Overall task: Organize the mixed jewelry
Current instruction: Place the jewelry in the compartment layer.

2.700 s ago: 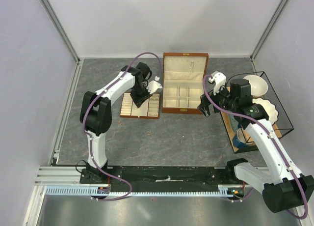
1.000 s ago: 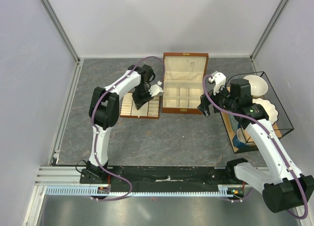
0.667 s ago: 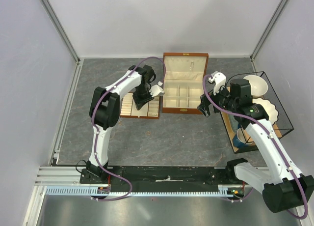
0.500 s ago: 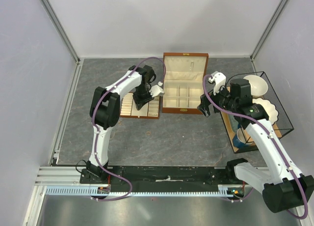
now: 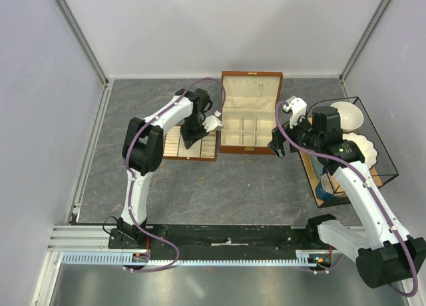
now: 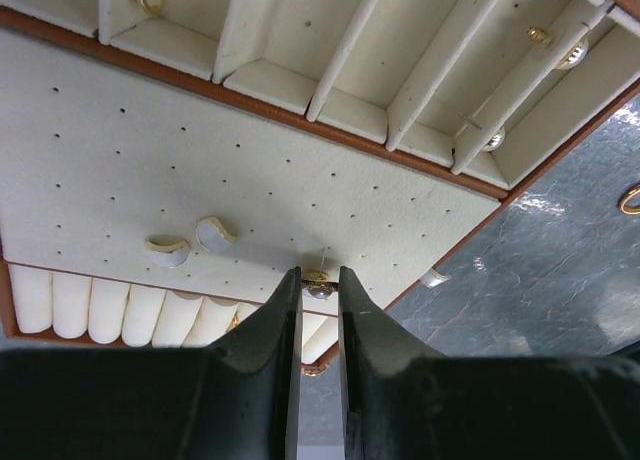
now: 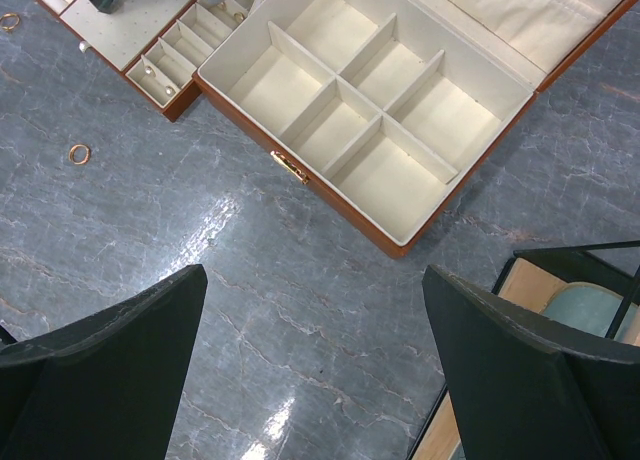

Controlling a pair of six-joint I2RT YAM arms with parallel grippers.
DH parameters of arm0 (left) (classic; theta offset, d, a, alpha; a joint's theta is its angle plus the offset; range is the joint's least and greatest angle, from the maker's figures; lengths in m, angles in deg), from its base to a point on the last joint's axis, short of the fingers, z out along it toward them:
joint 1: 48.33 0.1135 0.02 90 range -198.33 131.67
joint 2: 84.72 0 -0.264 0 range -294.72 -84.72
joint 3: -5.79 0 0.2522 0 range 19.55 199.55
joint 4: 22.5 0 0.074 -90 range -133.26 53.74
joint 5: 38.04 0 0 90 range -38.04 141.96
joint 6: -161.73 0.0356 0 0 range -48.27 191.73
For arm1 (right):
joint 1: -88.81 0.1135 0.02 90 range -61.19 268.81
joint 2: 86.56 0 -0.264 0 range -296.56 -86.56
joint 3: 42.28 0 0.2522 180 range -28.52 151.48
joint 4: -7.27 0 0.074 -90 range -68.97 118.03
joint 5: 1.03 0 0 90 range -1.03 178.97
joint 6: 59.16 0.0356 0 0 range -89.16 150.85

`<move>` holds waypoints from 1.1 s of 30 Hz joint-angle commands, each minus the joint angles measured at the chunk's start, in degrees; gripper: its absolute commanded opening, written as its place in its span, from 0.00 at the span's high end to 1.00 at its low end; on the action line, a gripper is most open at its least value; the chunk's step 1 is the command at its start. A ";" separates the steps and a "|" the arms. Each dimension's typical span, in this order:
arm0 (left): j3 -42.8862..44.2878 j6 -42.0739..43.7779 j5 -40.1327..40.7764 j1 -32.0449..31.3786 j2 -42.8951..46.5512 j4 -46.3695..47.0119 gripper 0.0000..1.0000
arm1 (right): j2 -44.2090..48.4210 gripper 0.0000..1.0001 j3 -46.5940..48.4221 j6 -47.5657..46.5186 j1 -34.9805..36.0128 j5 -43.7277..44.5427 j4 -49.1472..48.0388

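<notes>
My left gripper (image 6: 320,276) is shut on a tiny stud earring (image 6: 320,290), a silvery ball in a gold cup whose thin pin points at the perforated pad of the cream slotted tray (image 6: 150,150). Two pale hoop pieces (image 6: 168,250) lie on that pad, and small pieces (image 6: 573,52) sit in the tray's compartments. From above, the left gripper (image 5: 200,129) hangs over the tray's (image 5: 174,146) middle. My right gripper (image 7: 315,360) is open and empty above bare table, in front of the wooden box (image 7: 370,100). A gold ring (image 7: 79,153) lies loose on the table.
The open brown box (image 5: 249,120) stands right of the tray. A black wire basket (image 5: 389,166) at the right holds white bowls and a blue cup. Another gold ring (image 6: 630,198) lies on the table beside the tray.
Since the earliest frame the left gripper has come down a little over the tray. In the last second it has barely moved. The right arm has stayed still.
</notes>
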 commanded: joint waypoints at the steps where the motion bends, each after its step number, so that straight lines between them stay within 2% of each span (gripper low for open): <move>1: 1.17 2.01 1.42 -0.17 0.22 -0.18 0.83 | 0.71 0.02 -0.50 -0.05 -0.14 -0.68 -2.17; 33: -0.24 2.88 -0.34 -0.61 1.62 -0.97 0.84 | 0.71 0.02 -0.76 -0.05 -0.14 -0.59 -2.43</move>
